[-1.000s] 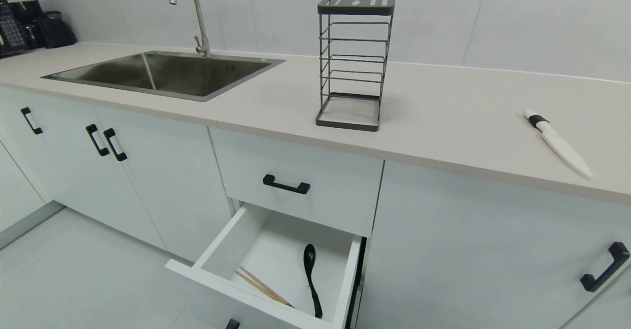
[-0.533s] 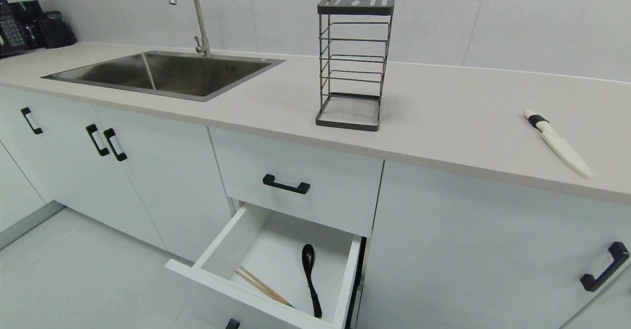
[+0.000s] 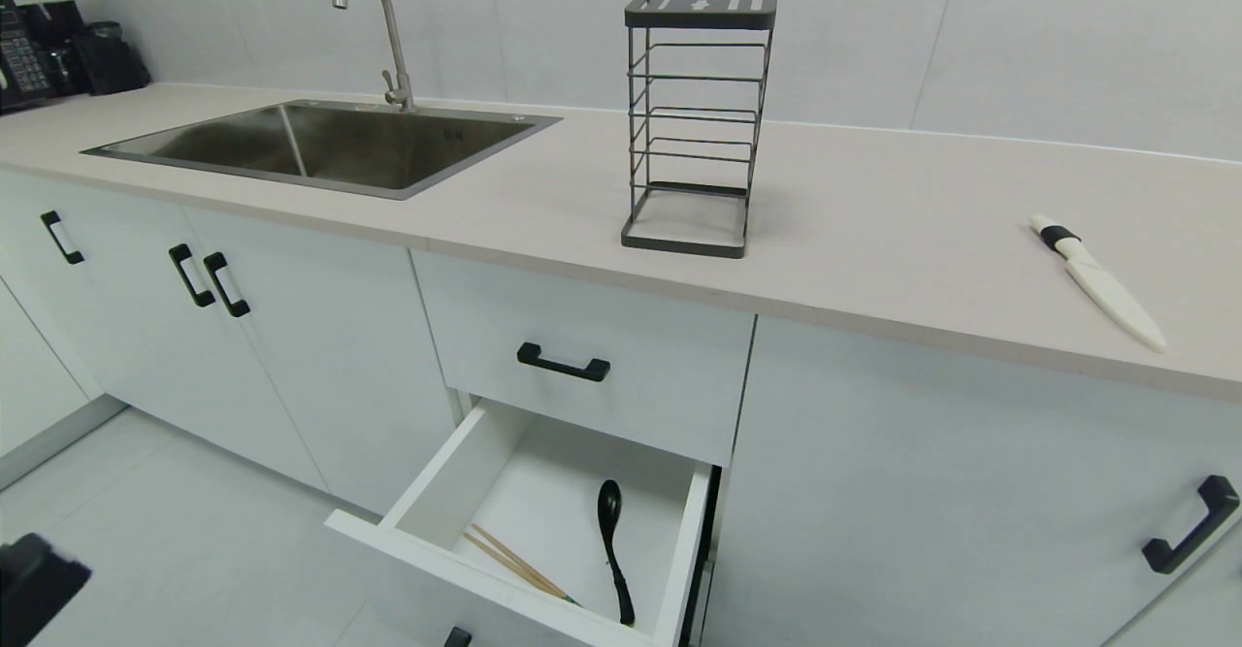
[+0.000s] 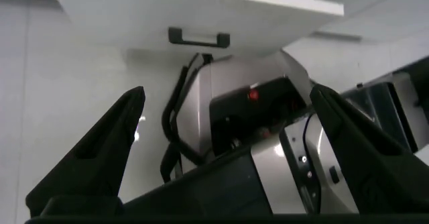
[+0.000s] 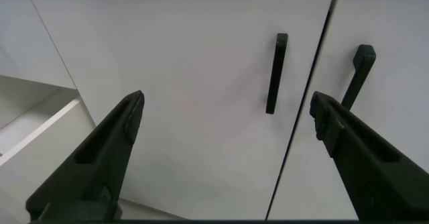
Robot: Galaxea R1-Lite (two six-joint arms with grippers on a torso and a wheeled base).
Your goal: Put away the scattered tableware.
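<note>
Head view: dark shape (image 3: 34,584) now at the lower left corner, over the floor. It was absent half a second ago. Likely the left arm lowering, cannot confirm. Nothing else has shifted.

Knife (image 3: 1096,281) lies flat on the worktop (image 3: 873,240), far to the right, well apart from the knife rack (image 3: 699,118). Drawer (image 3: 441,472) stands open under the worktop. Black spoon (image 3: 613,550) and chopsticks (image 3: 514,562) lie inside, side by side, not touching.

Left gripper (image 4: 228,96): fingers spread wide, nothing between them. It sits low, looking down at a black handle (image 4: 198,36) on a white panel. Right gripper (image 5: 226,100): fingers spread wide, empty, facing cabinet doors (image 5: 201,83).

Reading: spoon and chopsticks look stowed, so the knife is the last loose piece. The new movement suggests the next stage is starting. The knife is on the right side, so the right arm seems better placed for it, with the rack the likely home. The drawer is not yet shut
</note>
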